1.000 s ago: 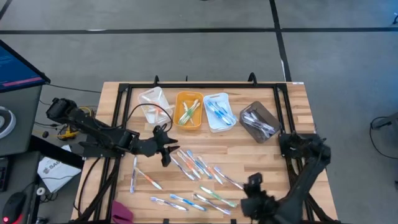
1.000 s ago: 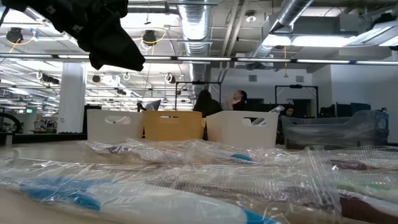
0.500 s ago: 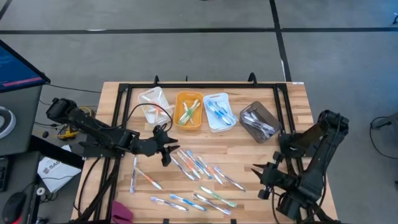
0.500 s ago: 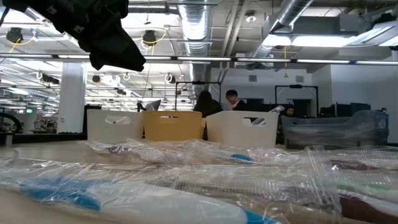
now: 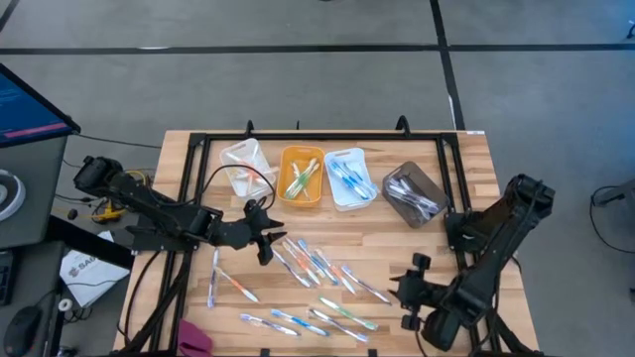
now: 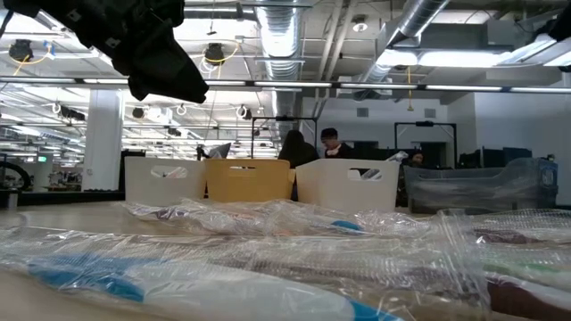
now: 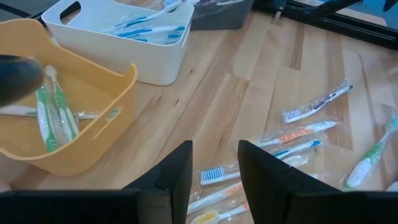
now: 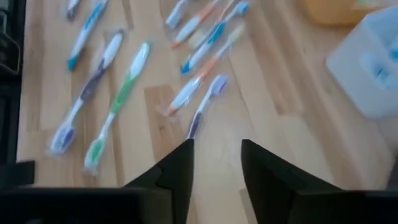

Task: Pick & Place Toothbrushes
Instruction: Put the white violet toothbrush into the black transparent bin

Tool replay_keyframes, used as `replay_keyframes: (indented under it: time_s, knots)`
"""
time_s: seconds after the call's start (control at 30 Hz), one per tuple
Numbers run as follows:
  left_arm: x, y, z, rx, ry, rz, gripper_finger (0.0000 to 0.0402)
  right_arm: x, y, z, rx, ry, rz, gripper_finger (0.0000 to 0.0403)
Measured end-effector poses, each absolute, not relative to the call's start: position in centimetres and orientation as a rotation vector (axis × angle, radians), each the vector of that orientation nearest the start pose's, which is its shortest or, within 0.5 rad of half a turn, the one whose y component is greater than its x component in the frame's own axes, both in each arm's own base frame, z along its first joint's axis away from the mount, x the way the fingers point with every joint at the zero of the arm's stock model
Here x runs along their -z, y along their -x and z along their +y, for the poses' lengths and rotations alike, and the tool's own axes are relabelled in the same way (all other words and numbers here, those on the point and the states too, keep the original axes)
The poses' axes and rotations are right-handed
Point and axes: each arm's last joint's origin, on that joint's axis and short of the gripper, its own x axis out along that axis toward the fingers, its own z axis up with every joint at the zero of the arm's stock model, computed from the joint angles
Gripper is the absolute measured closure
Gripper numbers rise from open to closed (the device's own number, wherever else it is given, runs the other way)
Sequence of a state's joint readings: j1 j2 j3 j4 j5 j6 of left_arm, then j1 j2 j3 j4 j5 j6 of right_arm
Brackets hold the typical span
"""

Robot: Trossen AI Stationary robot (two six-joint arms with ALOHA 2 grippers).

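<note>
Several wrapped toothbrushes (image 5: 310, 264) lie flat on the wooden table (image 5: 466, 159), blue, orange-pink and green; more fill the foreground of the low view (image 6: 268, 259). My left gripper (image 5: 266, 240) (image 7: 216, 174) hovers open above the left end of the scatter, with nothing between its fingers. My right gripper (image 5: 405, 290) (image 8: 214, 168) hangs open above the table just right of the scatter. It slants down toward the brushes (image 8: 199, 93) and holds nothing.
Four bins stand in a row at the back: white (image 5: 243, 164), orange (image 5: 301, 177) with green brushes, white (image 5: 347, 178) with blue brushes, grey (image 5: 415, 193). A black frame (image 5: 327, 136) edges the table. People stand far behind (image 6: 330, 143).
My right arm has unfolded, its elbow swinging up and toward the table's right edge. Its wrist has rolled and its gripper has shifted a little beside the right end of the scattered brushes. The brushes lie as before.
</note>
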State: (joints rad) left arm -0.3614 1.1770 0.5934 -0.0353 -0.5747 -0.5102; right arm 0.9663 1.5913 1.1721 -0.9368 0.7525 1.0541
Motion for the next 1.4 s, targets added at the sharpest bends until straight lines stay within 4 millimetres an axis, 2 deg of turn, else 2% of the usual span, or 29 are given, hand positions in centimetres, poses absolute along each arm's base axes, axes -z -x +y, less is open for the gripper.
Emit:
replay_keyframes:
  time_s: [0.1,0.27,0.37,0.53,0.77,0.93,1.1,1.23,1.4]
  knots:
    - [-20.9,-22.2,-6.7,-0.34,0.214,0.486,0.0279,-22.9,-18.9,22.8,0.276,0.034,0.879,0.0259]
    - [-20.8,-22.1,-6.7,-0.341,0.21,0.493,0.0279,-20.2,-19.8,23.4,0.293,0.129,0.966,0.0232]
    - [-20.8,-22.1,-6.7,-0.341,0.209,0.493,0.0279,-18.0,-20.5,23.7,0.315,0.2,1.016,0.0227]
    - [-20.8,-22.1,-6.7,-0.342,0.208,0.495,0.0279,-15.8,-22.3,23.6,0.316,0.228,1.12,0.023]
    - [-20.7,-22.1,-6.7,-0.342,0.206,0.499,0.0279,-16.0,-23.4,23.2,0.259,0.185,1.169,0.0245]
    - [-20.5,-22.0,-6.6,-0.344,0.204,0.503,0.0279,-16.0,-23.9,23.8,0.225,0.112,1.138,0.0261]
    - [-18.6,-21.1,-6.3,-0.355,0.18,0.549,0.0279,-15.8,-24.1,23.4,0.224,0.106,1.165,0.0268]
    - [-16.9,-20.3,-5.9,-0.399,0.201,0.564,0.0279,-14.8,-24.2,22.8,0.227,0.088,1.18,0.0261]
    - [-16.1,-19.9,-5.8,-0.401,0.211,0.533,0.0279,-13.9,-24.6,22.2,0.188,0.034,1.191,0.0245]
